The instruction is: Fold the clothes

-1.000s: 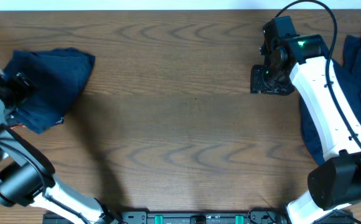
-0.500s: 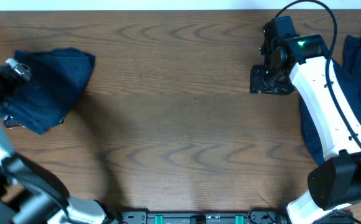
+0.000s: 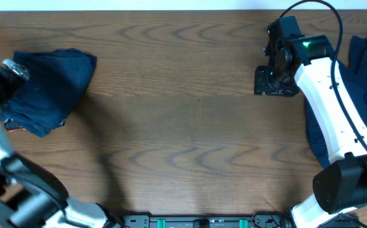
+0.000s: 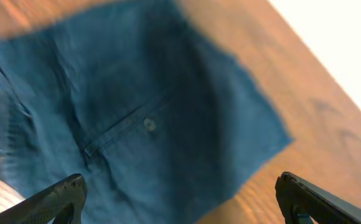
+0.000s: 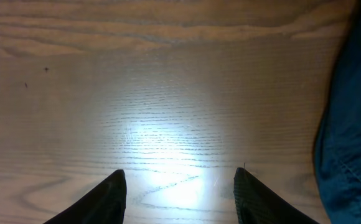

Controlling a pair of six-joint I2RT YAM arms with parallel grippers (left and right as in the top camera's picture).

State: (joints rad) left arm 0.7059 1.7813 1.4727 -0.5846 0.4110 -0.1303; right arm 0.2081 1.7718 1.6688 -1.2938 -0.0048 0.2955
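A folded dark navy garment point(image 3: 47, 85) lies at the table's far left; in the left wrist view point(image 4: 137, 118) it shows a seam and a small button. My left gripper point(image 4: 179, 202) hangs above it, open and empty; the overhead view shows it over the garment's left end, with the arm reaching in from the lower left. A second heap of navy cloth point(image 3: 360, 82) lies at the right edge, partly under the right arm, and shows in the right wrist view point(image 5: 351, 124). My right gripper point(image 3: 275, 82) points down over bare wood left of that heap, open and empty point(image 5: 179, 193).
The brown wooden table point(image 3: 190, 126) stretches between the two garments. A white wall or surface shows beyond the table's far edge point(image 4: 342, 43). A black rail runs along the front edge point(image 3: 196, 221).
My left arm has risen higher above the folded garment, which stays in place. The right arm has not moved.
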